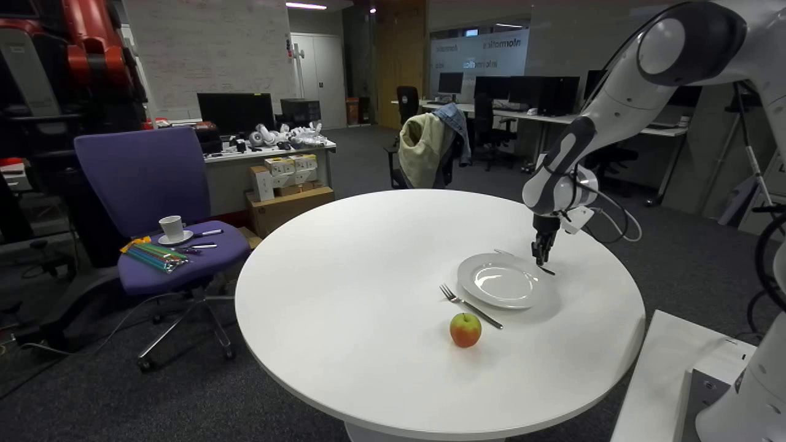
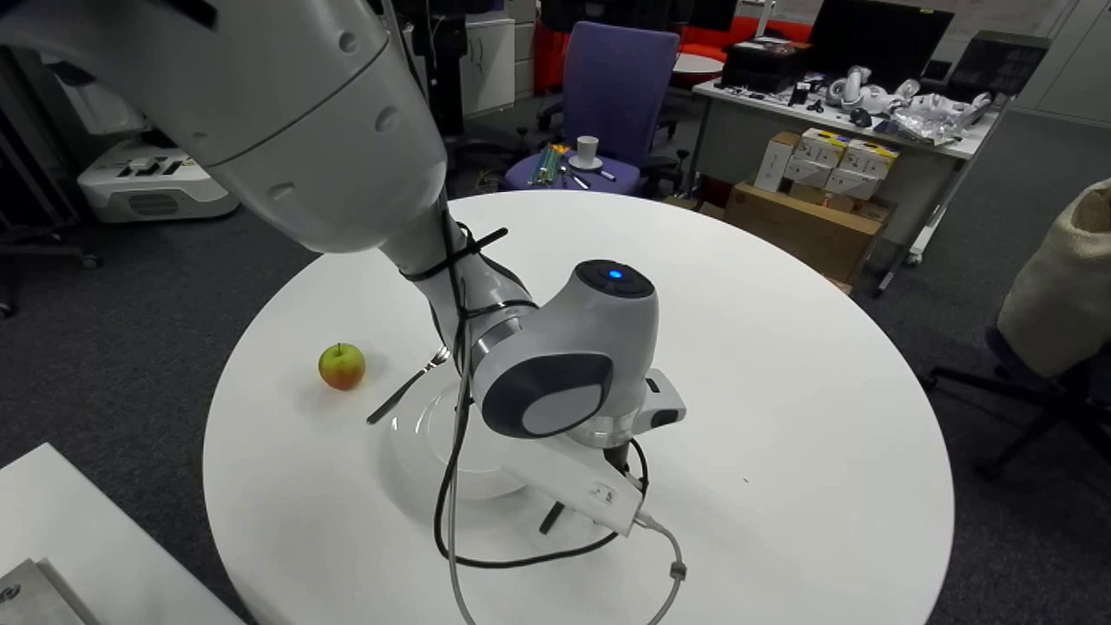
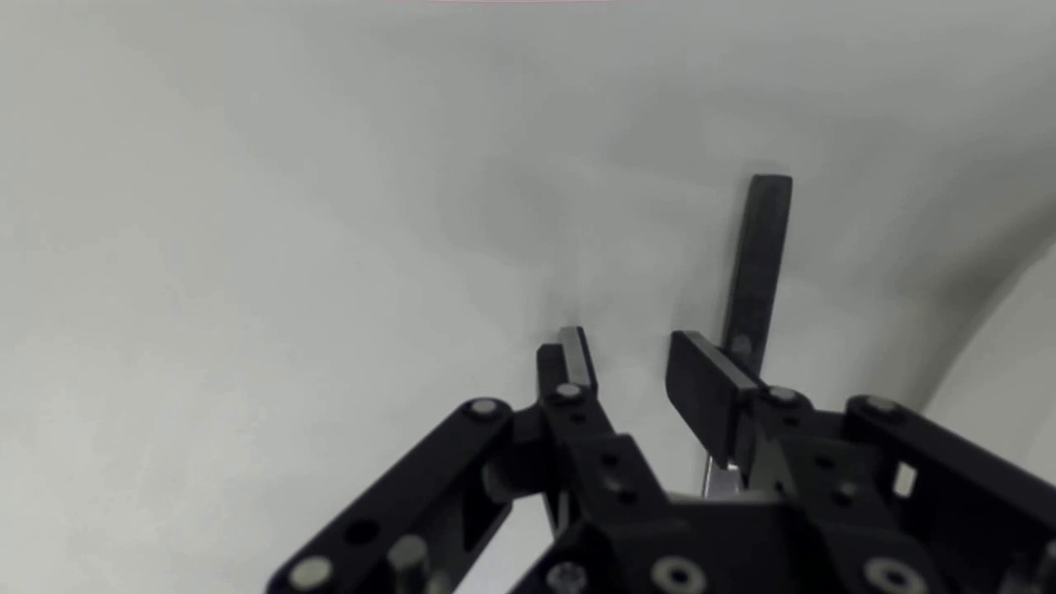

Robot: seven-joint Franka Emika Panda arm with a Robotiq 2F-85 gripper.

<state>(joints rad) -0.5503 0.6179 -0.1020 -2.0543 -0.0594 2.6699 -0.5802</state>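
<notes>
Wrist view: the black two-fingered gripper [image 3: 632, 353] stands with jaws apart; a flat black cutlery handle [image 3: 757, 272] lies at two o'clock, a round white plate [image 3: 1008, 386] at three.

Both exterior views look down over the shared round counter [image 1: 344, 331], the arm [image 2: 330, 130] close, upper left, in an exterior view; wrist view faces down past the pincer [image 3: 632, 352]

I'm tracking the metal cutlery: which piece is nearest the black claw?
The black-handled utensil by the claw; the silver-tined fork lies farther away, with the round white plate between them.
</notes>
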